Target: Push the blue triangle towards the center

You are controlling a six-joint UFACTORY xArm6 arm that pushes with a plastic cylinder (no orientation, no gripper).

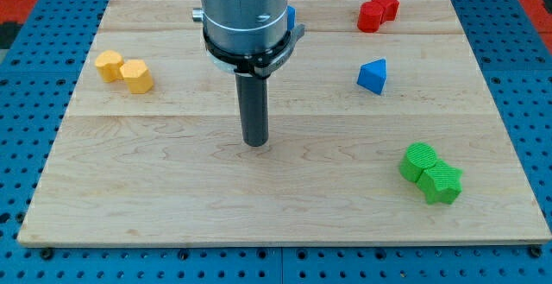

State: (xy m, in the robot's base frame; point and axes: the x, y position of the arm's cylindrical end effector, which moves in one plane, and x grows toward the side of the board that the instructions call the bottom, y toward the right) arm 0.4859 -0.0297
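The blue triangle lies on the wooden board at the view's right, above mid height. My tip rests near the board's middle, well to the left of and a little below the blue triangle, touching no block. A second blue block shows only as a sliver behind the arm's body near the view's top; its shape is hidden.
Two red blocks sit together at the top right. Two yellow blocks sit together at the left. Two green blocks sit together at the lower right. A blue pegboard surrounds the board.
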